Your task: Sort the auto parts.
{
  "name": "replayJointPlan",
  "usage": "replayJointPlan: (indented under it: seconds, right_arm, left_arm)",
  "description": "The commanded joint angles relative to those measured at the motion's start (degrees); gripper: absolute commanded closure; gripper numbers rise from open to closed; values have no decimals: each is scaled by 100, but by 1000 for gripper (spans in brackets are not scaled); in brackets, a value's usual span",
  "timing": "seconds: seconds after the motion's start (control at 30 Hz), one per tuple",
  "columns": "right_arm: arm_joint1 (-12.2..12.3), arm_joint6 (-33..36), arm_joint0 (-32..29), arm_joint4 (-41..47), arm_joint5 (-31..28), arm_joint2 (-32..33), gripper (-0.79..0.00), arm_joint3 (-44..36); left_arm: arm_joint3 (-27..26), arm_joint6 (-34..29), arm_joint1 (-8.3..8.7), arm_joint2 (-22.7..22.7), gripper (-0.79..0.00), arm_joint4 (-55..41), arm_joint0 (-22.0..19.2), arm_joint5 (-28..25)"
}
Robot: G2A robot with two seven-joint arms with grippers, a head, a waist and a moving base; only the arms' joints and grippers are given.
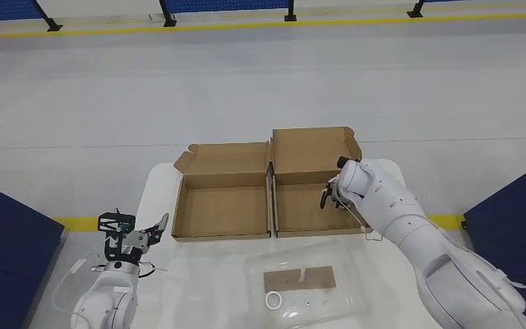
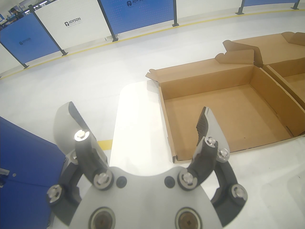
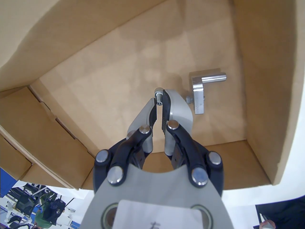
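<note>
My right gripper (image 3: 159, 100) hangs inside the right cardboard box (image 3: 100, 77), shut on a small silver bolt (image 3: 158, 94) pinched at its fingertips. A shiny L-shaped metal bracket (image 3: 199, 89) lies on the box floor just beside those fingertips. From above, the right gripper (image 1: 327, 197) is over the right box (image 1: 306, 156), near its right wall. My left gripper (image 2: 138, 113) is open and holds nothing; it sits above the table's left end (image 1: 136, 234), short of the left cardboard box (image 2: 281, 101), whose floor is bare.
A clear plastic tray (image 1: 345, 275) lies at the table's front centre with a white ring (image 1: 274, 300) and a brown cardboard piece (image 1: 300, 278) in it. Both boxes (image 1: 182, 197) stand side by side with lids folded back. Blue panels stand at both table sides.
</note>
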Motion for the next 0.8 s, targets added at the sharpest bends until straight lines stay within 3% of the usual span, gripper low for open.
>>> replayJointPlan:
  seconds: [0.0, 0.67, 0.73, 0.77]
  right_arm:
    - [-38, -11, 13, 19, -27, -6, 0, 74]
    - [-361, -92, 197, 31, -282, 11, 0, 782]
    - [-382, -103, 209, 31, -316, 24, -52, 825]
    - [-392, -90, 211, 49, -352, 36, -188, 839]
  left_arm:
    - [0, 0, 0, 0, -785, 0, 0, 0]
    - [0, 0, 0, 0, -785, 0, 0, 0]
    - [0, 0, 0, 0, -785, 0, 0, 0]
    - [0, 0, 0, 0, -785, 0, 0, 0]
